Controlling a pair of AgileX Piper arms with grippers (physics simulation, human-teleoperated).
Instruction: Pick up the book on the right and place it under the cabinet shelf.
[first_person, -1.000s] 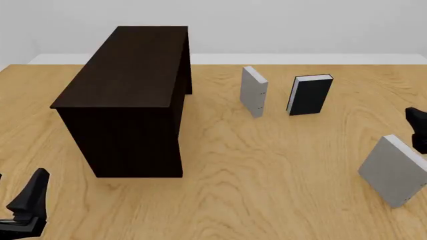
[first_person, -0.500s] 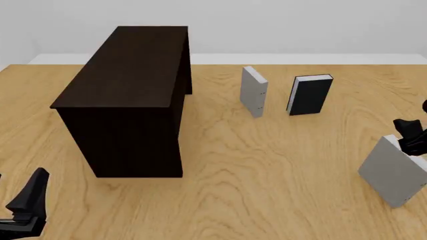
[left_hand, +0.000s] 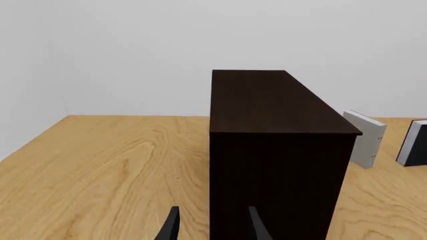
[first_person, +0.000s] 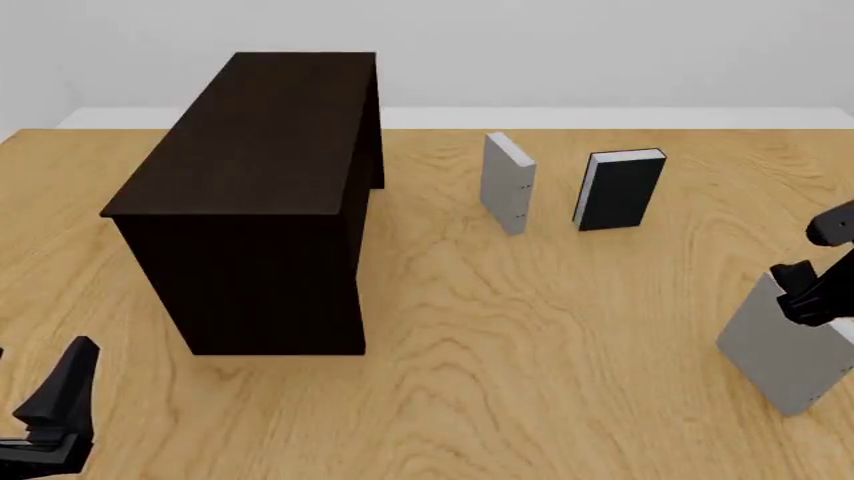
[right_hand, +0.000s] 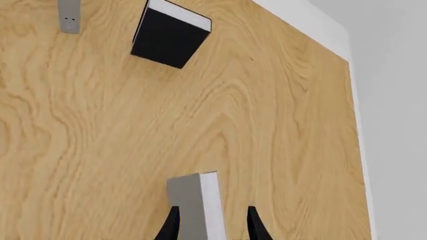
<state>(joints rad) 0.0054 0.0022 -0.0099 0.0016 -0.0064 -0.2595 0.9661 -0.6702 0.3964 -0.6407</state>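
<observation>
On a light wooden table (first_person: 534, 350) with bold swirling grain, set against a plain pale wall (first_person: 601, 50) with a white strip along the table's far edge, the cabinet shelf (first_person: 260, 190) stands left of centre, a very dark brown box with a flat top. Toward the far side, right of the cabinet, a second grey book (first_person: 507, 183) stands upright, and a black-covered book (first_person: 619, 188) with white pages stands just beside it, the two apart. Near the right edge of the table, the book (first_person: 785, 345) stands tilted, well apart from the cabinet. Above it, the right gripper (right_hand: 210, 225) has its jaws spread, one dark finger on each side of the book's top edge; whether the fingers touch the covers cannot be told. At the near left corner, the left gripper (left_hand: 210, 227) hangs with its jaws parted, holding nothing, pointed at the cabinet's near end.
</observation>
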